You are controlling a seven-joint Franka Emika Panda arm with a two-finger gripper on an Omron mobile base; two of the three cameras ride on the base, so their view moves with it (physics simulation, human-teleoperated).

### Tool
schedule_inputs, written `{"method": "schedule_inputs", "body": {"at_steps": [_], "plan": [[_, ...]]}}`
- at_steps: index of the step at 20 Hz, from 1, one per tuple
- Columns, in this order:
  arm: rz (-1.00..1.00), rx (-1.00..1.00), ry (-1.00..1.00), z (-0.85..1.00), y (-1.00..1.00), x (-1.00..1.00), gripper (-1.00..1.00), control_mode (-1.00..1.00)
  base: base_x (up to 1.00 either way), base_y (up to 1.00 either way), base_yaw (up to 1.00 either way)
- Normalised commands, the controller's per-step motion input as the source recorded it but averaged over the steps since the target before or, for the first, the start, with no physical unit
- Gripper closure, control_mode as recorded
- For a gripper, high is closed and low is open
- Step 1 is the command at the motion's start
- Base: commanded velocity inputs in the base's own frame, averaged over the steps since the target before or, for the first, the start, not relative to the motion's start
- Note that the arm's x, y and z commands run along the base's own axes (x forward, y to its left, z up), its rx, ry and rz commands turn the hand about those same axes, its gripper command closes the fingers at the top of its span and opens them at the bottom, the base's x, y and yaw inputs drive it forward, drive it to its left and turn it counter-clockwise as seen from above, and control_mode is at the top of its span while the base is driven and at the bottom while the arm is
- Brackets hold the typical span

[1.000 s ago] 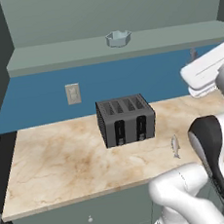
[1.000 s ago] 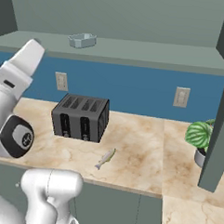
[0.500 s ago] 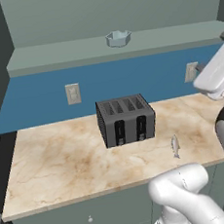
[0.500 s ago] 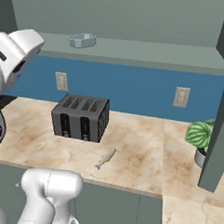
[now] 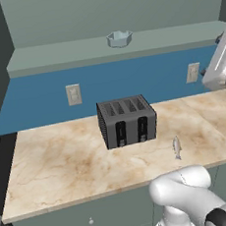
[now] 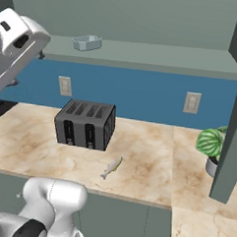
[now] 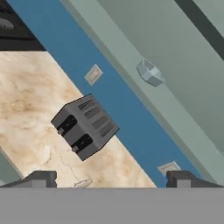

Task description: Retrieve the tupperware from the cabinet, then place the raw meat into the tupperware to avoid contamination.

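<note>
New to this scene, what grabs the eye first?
The dark four-slot toaster standing mid-counter on the marbled counter, against a blue backsplash. Next the small silvery raw meat, a fish lying alone on the counter in front of the toaster toward the right. Then the pale tupperware sitting on the shelf of the open cabinet above, with a potted plant at the counter's far right.
</note>
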Motion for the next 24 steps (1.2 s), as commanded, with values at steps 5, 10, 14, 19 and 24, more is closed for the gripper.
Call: {"method": "schedule_inputs", "body": {"at_steps": [5, 10, 14, 19, 24], "plan": [[0.01, 0.00, 0.06, -0.07, 0.00, 0.01, -1.00, -1.00, 0.00, 0.00, 0.00], [0.00, -0.01, 0.01, -0.32, 0.04, 0.02, -1.00, -1.00, 0.00, 0.00, 0.00], [0.00, -0.01, 0.04, -0.39, 0.12, 0.13, -1.00, -1.00, 0.00, 0.00, 0.00], [-0.01, 0.01, 0.01, -0.11, 0.08, 0.32, -1.00, -1.00, 0.00, 0.00, 0.00], [-0.03, 0.00, 0.01, 0.00, 0.11, 0.51, -1.00, -1.00, 0.00, 0.00, 0.00]]}}
